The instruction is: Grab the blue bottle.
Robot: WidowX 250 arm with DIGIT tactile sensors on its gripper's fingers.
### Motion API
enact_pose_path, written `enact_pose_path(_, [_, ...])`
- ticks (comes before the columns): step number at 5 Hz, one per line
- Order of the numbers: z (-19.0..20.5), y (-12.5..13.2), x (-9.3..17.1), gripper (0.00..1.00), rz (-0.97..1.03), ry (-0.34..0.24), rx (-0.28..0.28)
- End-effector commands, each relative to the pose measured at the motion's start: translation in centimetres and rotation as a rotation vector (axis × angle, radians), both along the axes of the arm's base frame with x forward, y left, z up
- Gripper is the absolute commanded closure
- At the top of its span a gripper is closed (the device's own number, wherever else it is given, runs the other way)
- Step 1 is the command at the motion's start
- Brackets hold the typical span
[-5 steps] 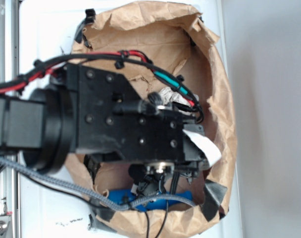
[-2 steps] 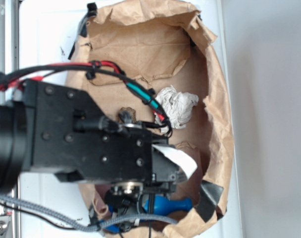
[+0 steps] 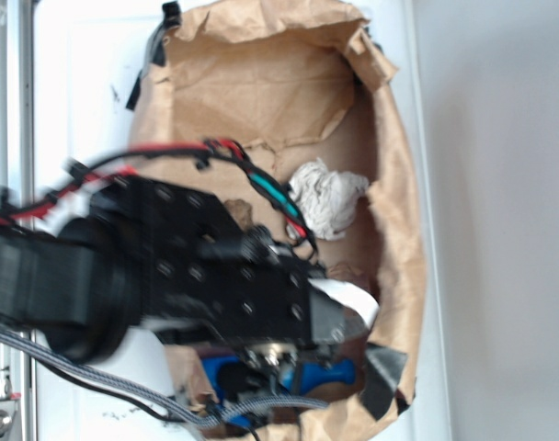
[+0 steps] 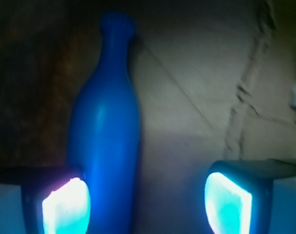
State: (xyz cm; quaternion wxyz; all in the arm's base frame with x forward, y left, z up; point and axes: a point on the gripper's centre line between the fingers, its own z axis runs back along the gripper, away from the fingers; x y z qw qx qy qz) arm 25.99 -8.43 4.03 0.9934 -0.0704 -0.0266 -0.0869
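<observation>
My gripper [image 4: 147,207] is spread wide with nothing clamped between the jaws. In the wrist view my two fingertips [image 4: 66,207] glow pale cyan at the bottom corners, one on each side, with a broad gap between them.

The bottle [image 4: 105,141] lies on the brown paper, its body running up the wrist view and its narrow neck and small flared mouth pointing away from me, toward the top edge. It sits off to one side of the gap, its lower body just beside that glowing fingertip and perhaps touching it; I cannot tell. The other fingertip is well apart from it, with bare creased paper between.

From the exterior view, my arm [image 3: 169,276] reaches over the paper-lined box [image 3: 404,230] and covers much of its lower half. The bottle [image 3: 325,375] shows only as patches of blue under my wrist, close to the bottom edge of the box. A crumpled white paper wad [image 3: 327,195] rests near the middle of the box, toward its right wall, well apart from the bottle. A white paper strip [image 3: 353,301] sticks out from beneath my arm.
</observation>
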Motion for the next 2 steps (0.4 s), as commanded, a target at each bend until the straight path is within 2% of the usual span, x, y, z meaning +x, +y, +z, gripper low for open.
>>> enact_pose_path(1, [-3.65, -1.03, 1.07, 1.0, 0.012, -0.002, 0.137])
enact_pose_path(2, [-2.74, -0.12, 1.4, 1.0, 0.004, -0.037, 0.125])
